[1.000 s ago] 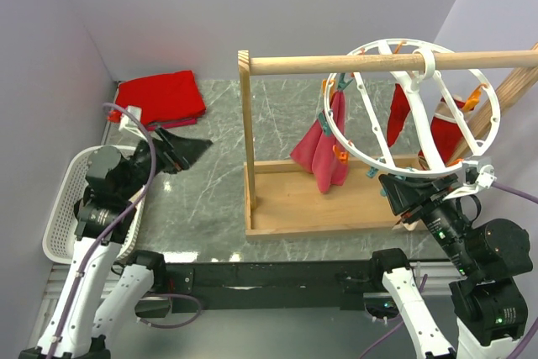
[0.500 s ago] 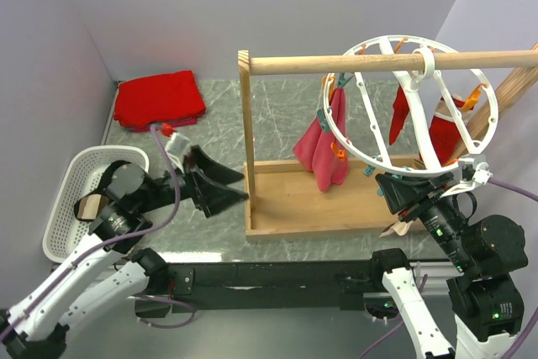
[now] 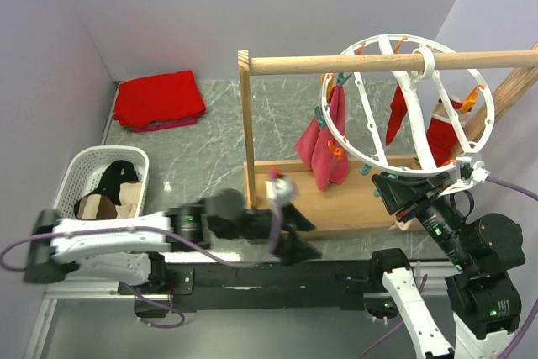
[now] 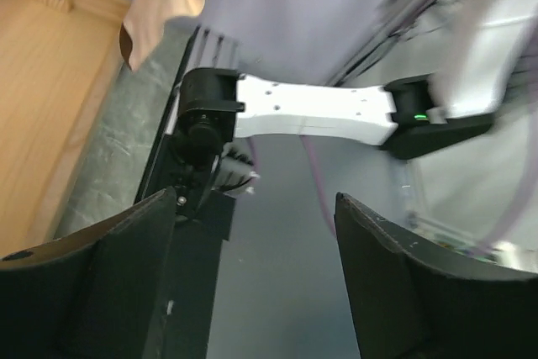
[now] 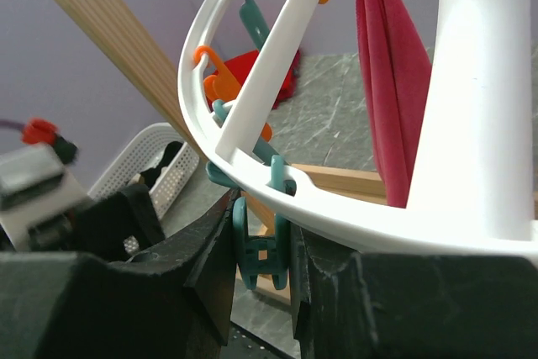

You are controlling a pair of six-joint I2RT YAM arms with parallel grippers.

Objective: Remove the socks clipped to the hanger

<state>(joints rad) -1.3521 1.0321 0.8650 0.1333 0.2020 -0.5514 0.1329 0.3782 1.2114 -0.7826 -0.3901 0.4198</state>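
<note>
Quick status: the right gripper (image 5: 261, 233) is clamped on a teal peg (image 5: 255, 260) at the near rim of the hanger (image 5: 471, 124), which is hooked over the wooden rail (image 3: 353, 63). The left gripper (image 4: 256, 203) is well above the level of the wooden base (image 3: 336, 203), fingers spread apart, nothing caught between them. A pink sock (image 3: 324, 153) and two red socks (image 3: 398, 117) are pegged to the ring. A cream sock (image 4: 164, 6) is seen dangling near the base. A black sock (image 3: 120, 172) is lying in the white basket (image 3: 60, 203).
</note>
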